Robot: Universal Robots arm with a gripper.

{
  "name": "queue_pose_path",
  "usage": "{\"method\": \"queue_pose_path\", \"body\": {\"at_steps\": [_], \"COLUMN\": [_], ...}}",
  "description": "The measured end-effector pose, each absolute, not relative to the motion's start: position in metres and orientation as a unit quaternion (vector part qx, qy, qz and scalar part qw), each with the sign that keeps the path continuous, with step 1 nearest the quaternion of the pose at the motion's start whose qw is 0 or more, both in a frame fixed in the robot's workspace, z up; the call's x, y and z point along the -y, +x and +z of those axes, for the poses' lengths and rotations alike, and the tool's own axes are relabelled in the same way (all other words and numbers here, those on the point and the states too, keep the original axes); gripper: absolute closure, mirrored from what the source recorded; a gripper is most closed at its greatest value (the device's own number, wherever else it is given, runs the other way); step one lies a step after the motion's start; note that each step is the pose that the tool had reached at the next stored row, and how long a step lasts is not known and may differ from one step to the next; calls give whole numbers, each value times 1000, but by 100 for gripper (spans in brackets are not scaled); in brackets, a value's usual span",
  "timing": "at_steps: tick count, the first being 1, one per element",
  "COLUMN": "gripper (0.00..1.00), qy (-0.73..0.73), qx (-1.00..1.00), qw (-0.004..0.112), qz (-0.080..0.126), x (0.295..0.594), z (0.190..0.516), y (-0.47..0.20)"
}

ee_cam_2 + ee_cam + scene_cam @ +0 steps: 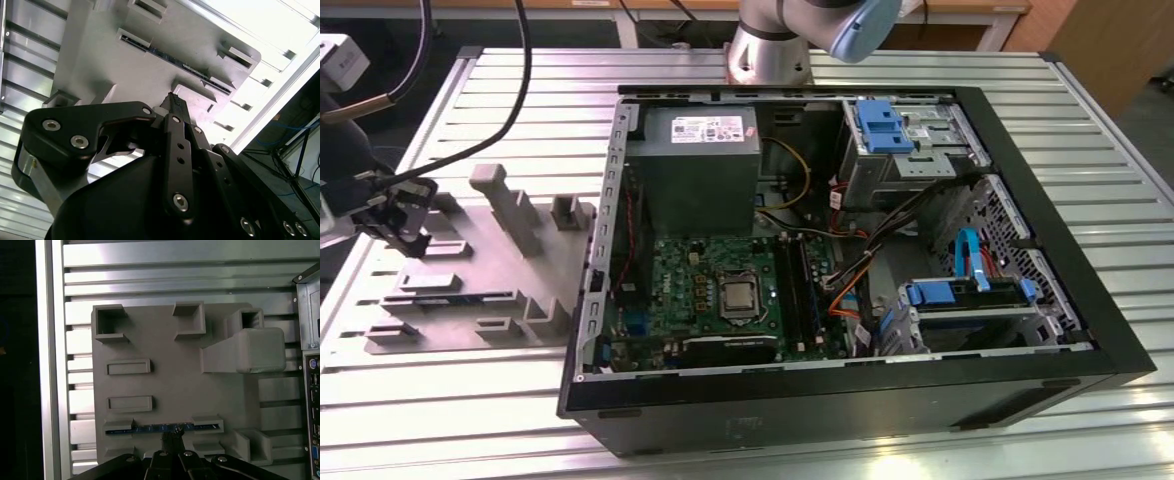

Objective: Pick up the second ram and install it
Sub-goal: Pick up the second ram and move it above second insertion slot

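Item: second ram (150, 429), standing on edge in a slot of the grey fixture plate (165, 365) on the worktop (150, 280), long axis pointing toward the computer case (854, 250) at the exterior view's right. Pincer (172, 435): clenched on nothing, hanging over the plate close to the stick's mid-length, seemingly clear of it.

exterior view: high, far, oblique downward onto open black metal computer case (854, 405) on ribbed aluminium table (454, 400) | first wrist view: near, straight down over grey plastic fixture plate (170, 365) | second wrist view: close, slanted past black gripper (172, 100) | shared by all three: fixture plate (487, 300)
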State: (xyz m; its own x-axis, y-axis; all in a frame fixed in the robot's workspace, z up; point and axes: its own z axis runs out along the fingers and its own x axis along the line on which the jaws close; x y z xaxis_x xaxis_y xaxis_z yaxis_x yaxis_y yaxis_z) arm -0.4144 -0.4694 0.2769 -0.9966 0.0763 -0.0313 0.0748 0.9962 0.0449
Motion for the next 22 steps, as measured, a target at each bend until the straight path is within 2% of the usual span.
{"method": "queue_pose_path", "body": {"at_steps": [9,22], "gripper": [89,89], "qy": [30,-63], "qx": [-999,-998], "qw": [16,14], "qz": [22,23], "x": [469,469], "z": [277,276], "y": [-414,-414]}}
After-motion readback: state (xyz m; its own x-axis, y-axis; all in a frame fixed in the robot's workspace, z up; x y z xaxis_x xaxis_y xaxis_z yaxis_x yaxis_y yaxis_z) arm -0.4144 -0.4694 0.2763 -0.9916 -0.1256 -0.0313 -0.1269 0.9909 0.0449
